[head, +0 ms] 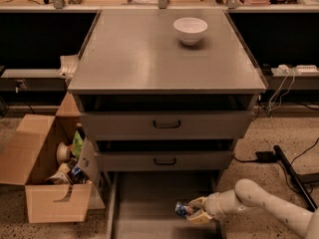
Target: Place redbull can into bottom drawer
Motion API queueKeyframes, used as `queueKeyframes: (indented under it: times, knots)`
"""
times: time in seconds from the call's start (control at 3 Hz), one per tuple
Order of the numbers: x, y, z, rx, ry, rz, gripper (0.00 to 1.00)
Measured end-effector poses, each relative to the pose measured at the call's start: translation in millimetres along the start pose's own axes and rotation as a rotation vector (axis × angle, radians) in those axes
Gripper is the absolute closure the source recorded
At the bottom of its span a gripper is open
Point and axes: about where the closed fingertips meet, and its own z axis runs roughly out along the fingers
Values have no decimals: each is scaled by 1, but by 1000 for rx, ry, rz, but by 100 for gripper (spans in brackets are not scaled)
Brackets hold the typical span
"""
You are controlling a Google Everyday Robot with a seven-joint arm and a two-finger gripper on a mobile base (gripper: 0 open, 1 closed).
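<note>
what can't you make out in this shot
Camera view only.
Bottom drawer: front cut off by the lower edge.
Can: right end covered by the gripper holding it above the drawer; contact with the floor unclear.
Box contents: too small to name.

The gripper point(193, 211), clasping the redbull can point(181, 209) over the bottom drawer point(149, 198), hides half of it.
</note>
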Motion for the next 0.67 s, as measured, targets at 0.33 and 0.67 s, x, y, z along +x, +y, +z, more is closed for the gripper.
queueKeyframes:
  times: [0.33, 0.67]
  knots:
    - [32, -18, 55, -29, 17, 60, 100]
    - [47, -31, 85, -41, 36, 94, 100]
